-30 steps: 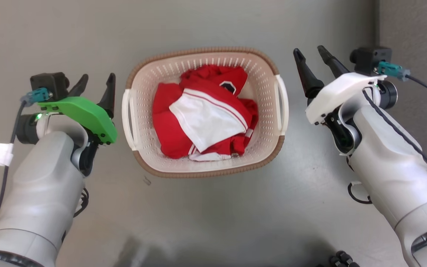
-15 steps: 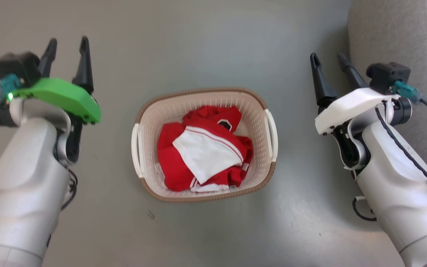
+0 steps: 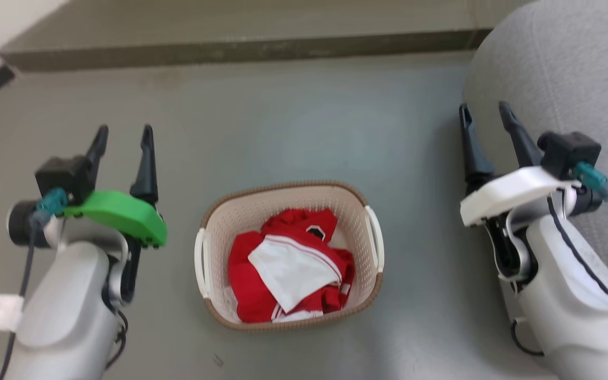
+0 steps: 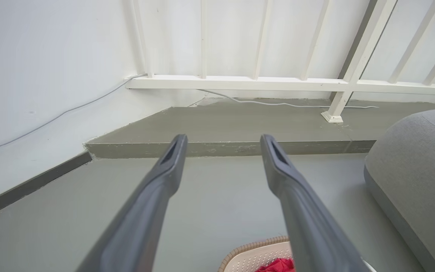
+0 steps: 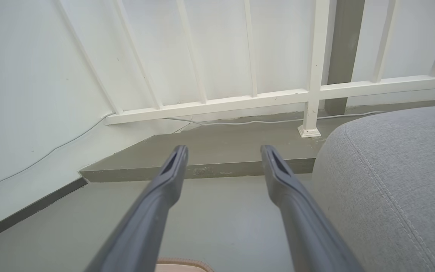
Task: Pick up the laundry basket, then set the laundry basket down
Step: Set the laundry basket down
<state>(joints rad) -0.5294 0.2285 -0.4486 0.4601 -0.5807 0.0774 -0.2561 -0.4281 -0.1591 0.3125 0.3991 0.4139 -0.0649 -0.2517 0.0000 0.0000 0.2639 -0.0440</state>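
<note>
While the laundry basket point(image 3: 283, 186) sits flat on the grey floor point(image 3: 304, 116) between our two arms, neither hand is on it. Our left hand point(image 3: 124, 132) hangs released, fingers spread and empty, well off the basket's left handle point(image 3: 199, 264). Our right hand point(image 3: 483, 108) is likewise spread and empty, well apart from the right handle point(image 3: 377, 245) and close to a grey cushion point(image 3: 557, 63).

We judge that the basket is either yet to be lifted or already put down (these pictures alone do not settle which). If the lift is ahead, both hands must come down and in to the handles.

Inside the basket lies a crumpled heap of red clothing point(image 3: 251, 285) with a white panel point(image 3: 288, 269) on top, edged with red stripes. The heap covers most of the bottom and lies below the brown rim, and nothing hangs over the edge.
</note>
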